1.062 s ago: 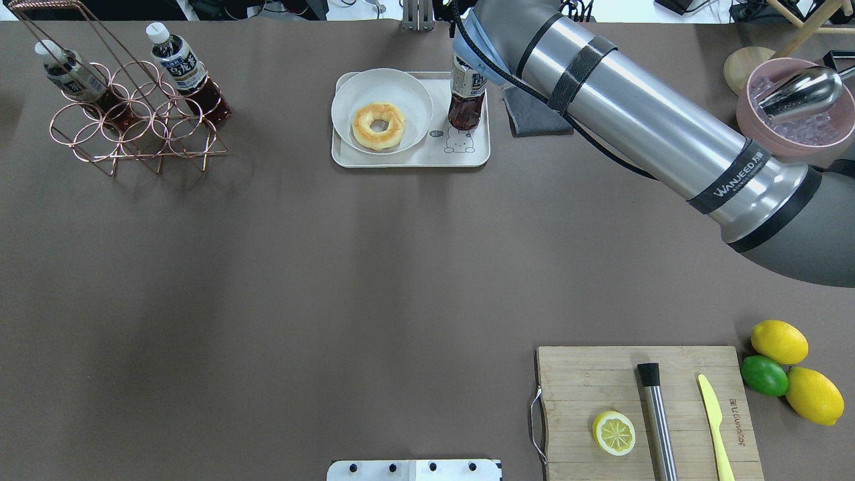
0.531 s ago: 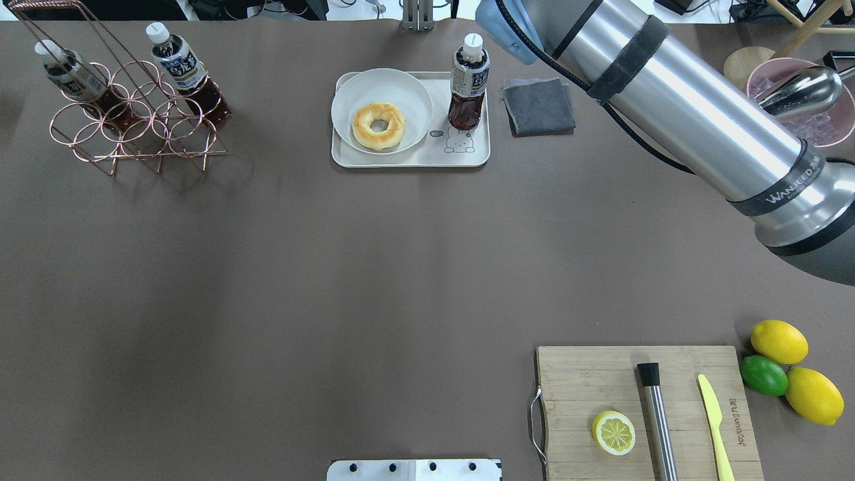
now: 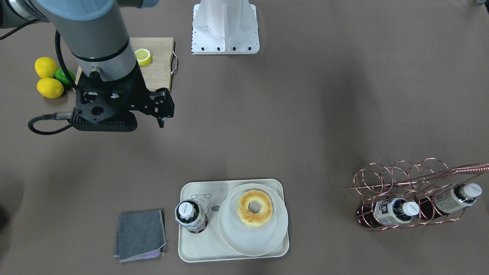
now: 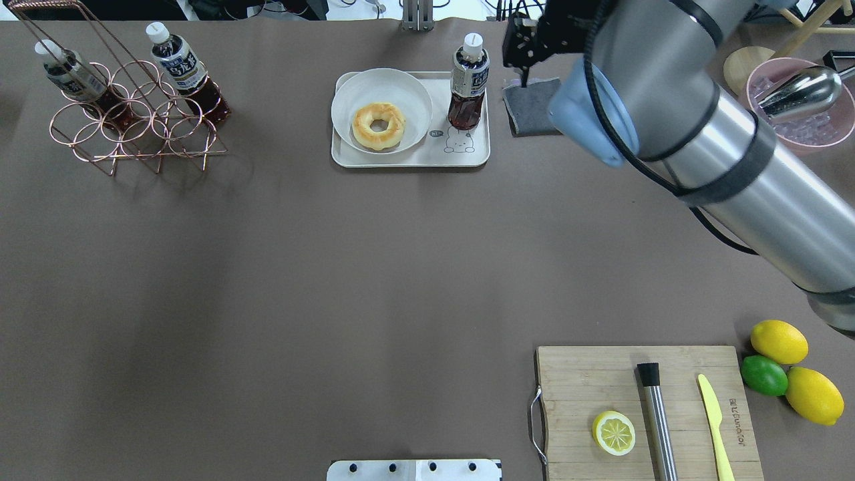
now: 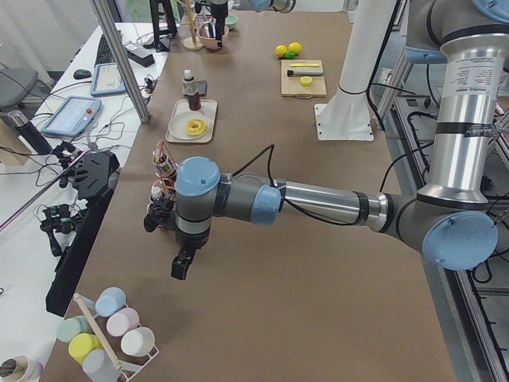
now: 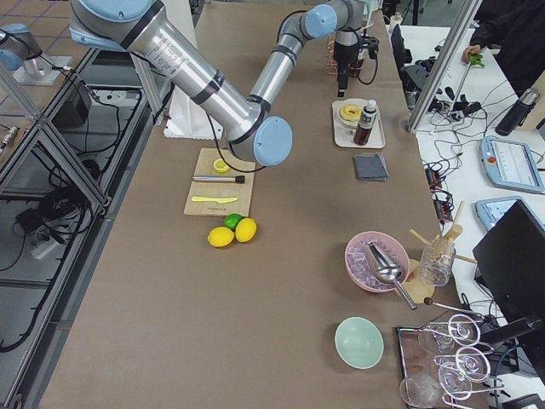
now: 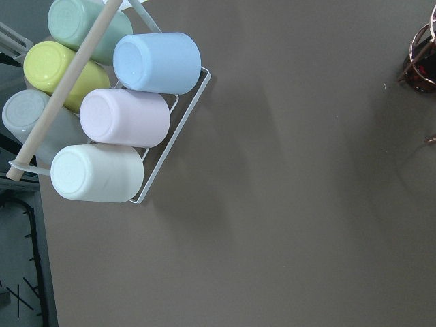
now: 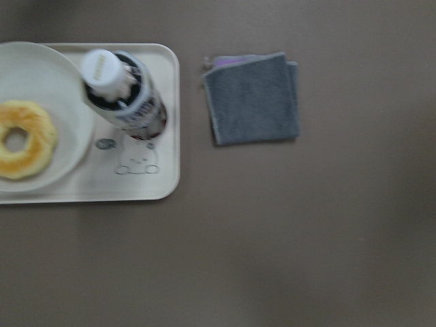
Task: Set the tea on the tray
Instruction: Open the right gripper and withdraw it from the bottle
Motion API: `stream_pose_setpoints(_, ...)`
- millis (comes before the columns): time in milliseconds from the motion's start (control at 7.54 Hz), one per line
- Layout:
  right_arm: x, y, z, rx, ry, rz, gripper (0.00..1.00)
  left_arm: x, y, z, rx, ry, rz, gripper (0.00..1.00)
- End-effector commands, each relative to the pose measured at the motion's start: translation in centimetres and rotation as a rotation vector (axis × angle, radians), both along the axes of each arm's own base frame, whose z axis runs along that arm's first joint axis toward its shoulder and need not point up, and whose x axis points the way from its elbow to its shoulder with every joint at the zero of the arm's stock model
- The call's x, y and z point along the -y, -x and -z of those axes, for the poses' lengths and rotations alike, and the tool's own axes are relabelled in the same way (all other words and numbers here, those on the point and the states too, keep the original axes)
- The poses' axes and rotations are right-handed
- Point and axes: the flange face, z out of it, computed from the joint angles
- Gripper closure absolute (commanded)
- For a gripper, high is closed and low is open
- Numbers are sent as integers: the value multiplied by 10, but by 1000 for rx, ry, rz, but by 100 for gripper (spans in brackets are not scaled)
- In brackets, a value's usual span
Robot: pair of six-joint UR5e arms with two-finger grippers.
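While the right gripper (image 4: 524, 73) hangs top right-centre, claw state unclear, tea (image 4: 467, 83) upright inside right rim of tray (image 4: 407, 159), grey cloth (image 4: 534, 110) just beside.

The tea (image 4: 467, 83) is a small clear plastic bottle of dark reddish-brown liquid with a white screw cap and a navy-and-white label wrapped around its upper half. It stands upright with its cap on, and nothing grips it. Its base rests on the tray (image 4: 475, 159), at the end towards the table's right edge and about midway between the front and back rims. The tray is a cream-white rounded rectangle with a raised rim. It lies flat near the far edge, about midway along it. A small line-drawn bear sits on its floor just beside the bottle's base.
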Motion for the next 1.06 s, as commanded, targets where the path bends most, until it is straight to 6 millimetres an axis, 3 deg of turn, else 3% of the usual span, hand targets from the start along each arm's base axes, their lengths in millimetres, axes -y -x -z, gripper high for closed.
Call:
stream_pose_setpoints(0, -39, -75, -122, -182, -105, 132, 0, -3, 0, -3, -1, 4, -2, 2)
stream_pose_setpoints(133, -30, -117, -176, -232, -100, 196, 0, -4, 0, -2, 0, 2, -2, 2)
stream_pose_setpoints(398, -24, -223, -289, -271, -166, 358, 0, -7, -1, -7, -1, 11, -2, 2)
stream_pose_setpoints(664, -23, -312, -395, -152, -141, 439, 0, -8, -1, -12, -1, 24, -2, 2)
stream_pose_setpoints(929, -54, -376, -469, -98, -94, 389, 0, -23, -1, -28, -9, 54, 0, 2)
